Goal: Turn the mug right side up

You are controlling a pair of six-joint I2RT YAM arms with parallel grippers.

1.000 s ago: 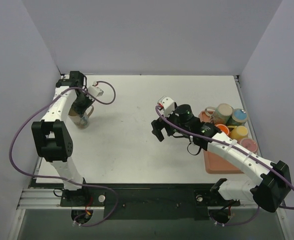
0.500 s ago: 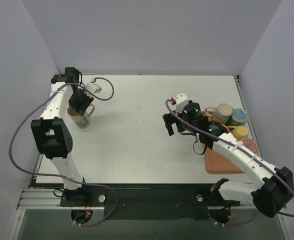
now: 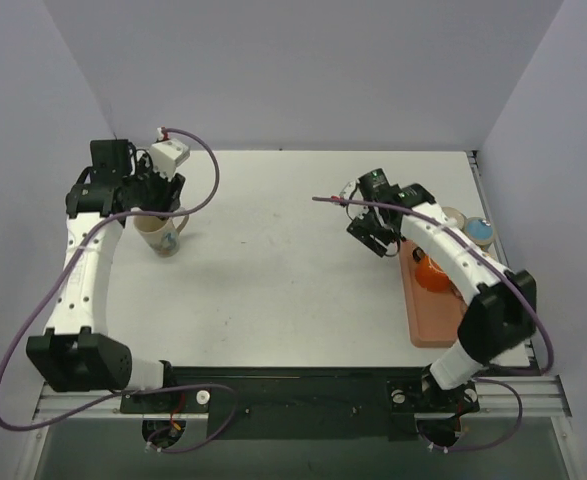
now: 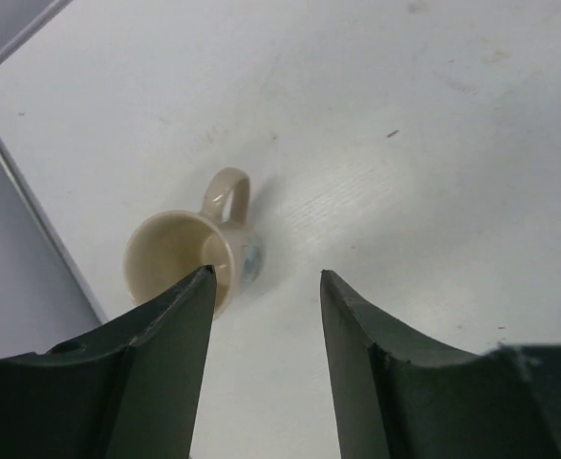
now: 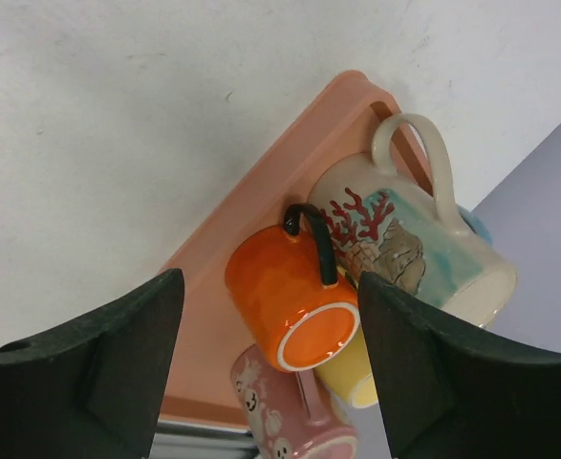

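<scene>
The mug (image 3: 161,238) is beige with a bluish mark on its side and stands at the table's left side. In the left wrist view the mug (image 4: 180,258) shows its cream inside and its mouth faces up, handle toward the far side. My left gripper (image 3: 161,200) hovers above and just behind it, open, and nothing sits between the fingers (image 4: 266,273). My right gripper (image 3: 375,236) is open at the left edge of the pink tray (image 3: 438,325), above an orange mug (image 5: 285,287) and not touching it.
The tray (image 5: 223,316) holds an orange mug (image 3: 431,270), a coral-patterned mug (image 5: 404,239), a pink mug (image 5: 280,411) and a yellow one (image 5: 352,373). Walls close in on the left, the back and the right. The table's left edge (image 4: 32,201) runs close to the beige mug.
My left gripper has opened, let go of the mug and pulled up and back from it. My right arm has swung right toward the tray, its jaws somewhat narrower.
</scene>
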